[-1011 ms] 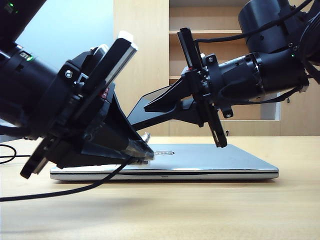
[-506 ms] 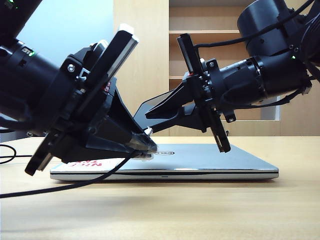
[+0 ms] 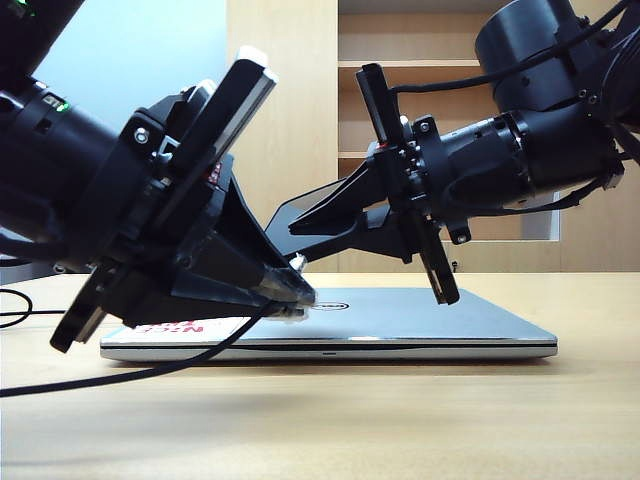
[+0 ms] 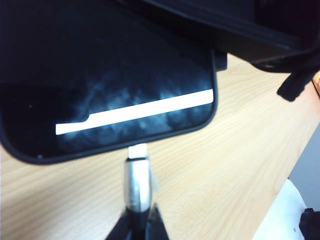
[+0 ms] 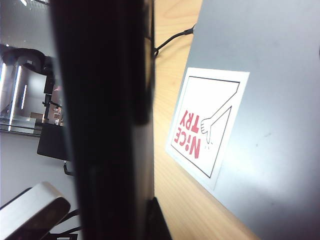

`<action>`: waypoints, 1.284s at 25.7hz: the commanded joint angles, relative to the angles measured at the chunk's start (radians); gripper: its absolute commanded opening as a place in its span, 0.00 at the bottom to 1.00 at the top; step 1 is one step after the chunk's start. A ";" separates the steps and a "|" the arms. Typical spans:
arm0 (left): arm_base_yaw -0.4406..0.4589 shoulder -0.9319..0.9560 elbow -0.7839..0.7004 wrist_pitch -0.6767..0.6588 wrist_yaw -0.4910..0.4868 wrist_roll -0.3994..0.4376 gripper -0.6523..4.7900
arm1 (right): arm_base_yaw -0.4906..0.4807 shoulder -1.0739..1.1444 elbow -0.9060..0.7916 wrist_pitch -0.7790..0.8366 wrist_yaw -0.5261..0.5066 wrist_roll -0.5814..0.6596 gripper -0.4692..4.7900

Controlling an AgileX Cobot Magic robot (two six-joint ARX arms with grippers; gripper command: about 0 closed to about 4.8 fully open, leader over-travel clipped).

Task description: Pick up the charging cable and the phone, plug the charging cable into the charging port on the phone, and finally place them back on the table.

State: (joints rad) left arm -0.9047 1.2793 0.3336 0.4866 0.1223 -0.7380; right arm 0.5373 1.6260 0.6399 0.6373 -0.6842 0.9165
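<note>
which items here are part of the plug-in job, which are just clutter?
Job:
- charging cable, plug at the phone's edge, in left gripper
- phone, in right gripper

Clutter:
- silver laptop
- "Nice Try" sticker
- shelf cabinet

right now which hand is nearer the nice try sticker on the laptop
Left. The left hand, shut on the charging cable plug, sits low just beside the sticker on the laptop. The right hand, holding the phone, is higher, further off.
</note>
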 commanded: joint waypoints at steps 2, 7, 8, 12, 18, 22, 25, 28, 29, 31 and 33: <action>0.005 0.003 0.002 0.031 -0.005 -0.003 0.11 | 0.003 -0.008 0.006 0.037 -0.024 -0.001 0.08; 0.010 0.003 0.002 0.035 -0.005 -0.003 0.11 | 0.003 -0.009 0.005 0.036 -0.009 0.000 0.08; 0.012 0.003 0.002 0.037 -0.005 -0.003 0.11 | 0.003 -0.009 0.006 0.036 -0.003 0.000 0.08; 0.047 0.003 0.002 0.048 -0.005 -0.003 0.11 | 0.003 -0.009 0.006 0.036 0.005 0.000 0.08; 0.066 0.003 0.002 0.055 -0.005 -0.003 0.11 | 0.011 -0.009 0.006 0.037 0.026 0.000 0.08; 0.066 0.005 0.002 0.081 -0.005 -0.003 0.11 | 0.026 -0.009 0.006 0.043 0.043 0.032 0.08; 0.066 0.005 0.002 0.085 -0.005 -0.002 0.11 | 0.027 -0.008 0.006 0.044 0.053 0.045 0.08; 0.066 0.005 0.002 0.085 -0.005 0.000 0.11 | 0.027 -0.008 0.006 0.044 0.054 0.046 0.08; 0.066 0.005 0.002 0.087 -0.005 0.004 0.11 | 0.027 -0.008 0.006 0.043 0.054 0.046 0.08; 0.066 0.014 0.002 0.097 -0.005 0.004 0.11 | 0.027 -0.008 0.006 0.040 0.041 0.052 0.08; 0.066 0.024 0.002 0.101 -0.005 0.005 0.11 | 0.027 -0.008 0.006 0.039 0.029 0.052 0.08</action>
State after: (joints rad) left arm -0.8444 1.3006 0.3313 0.5438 0.1402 -0.7361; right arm 0.5571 1.6257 0.6426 0.6552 -0.6060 0.9668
